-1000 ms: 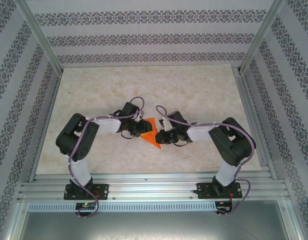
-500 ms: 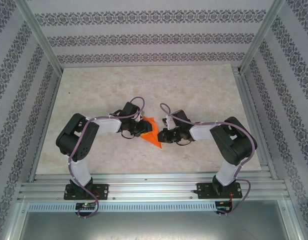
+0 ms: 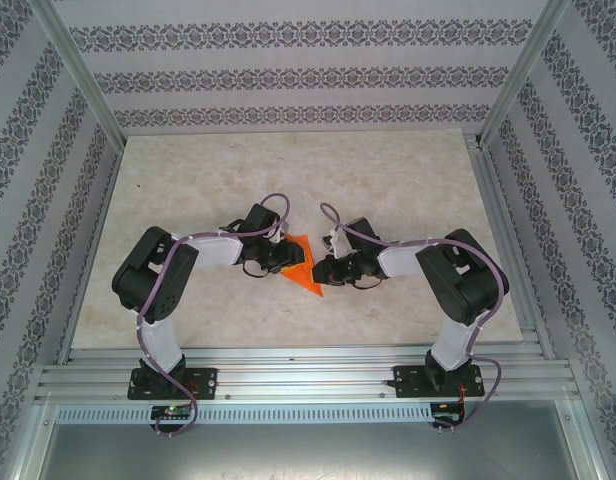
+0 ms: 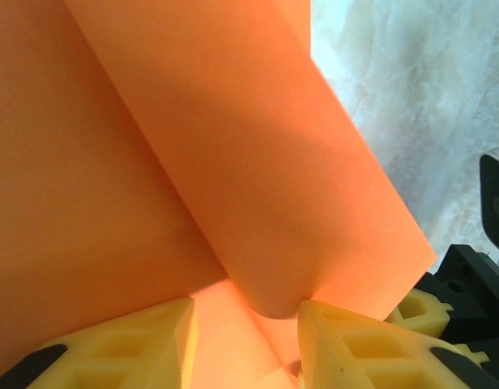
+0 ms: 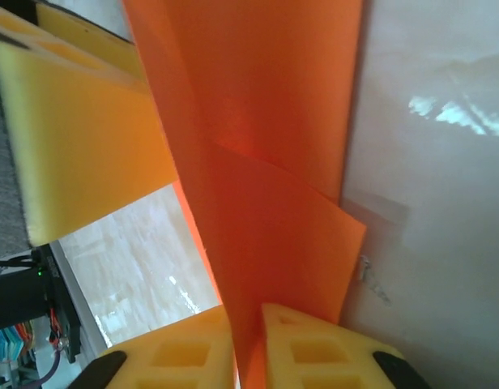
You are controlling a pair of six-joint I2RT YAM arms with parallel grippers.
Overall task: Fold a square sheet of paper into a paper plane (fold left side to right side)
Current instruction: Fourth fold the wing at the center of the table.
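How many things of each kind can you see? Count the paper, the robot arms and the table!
orange paper: 1
robot arms: 2
table: 1
Total: 4

- The sheet of paper [image 3: 303,268] lies on the table [image 3: 388,180], nearer the front edge than the back.
- The left gripper [image 3: 285,258] is at the sheet's left side, with a curled-up flap between its fingers.
- The right gripper [image 3: 321,272] is at the sheet's right side, with paper between its fingers.
- The two grippers face each other, close together.
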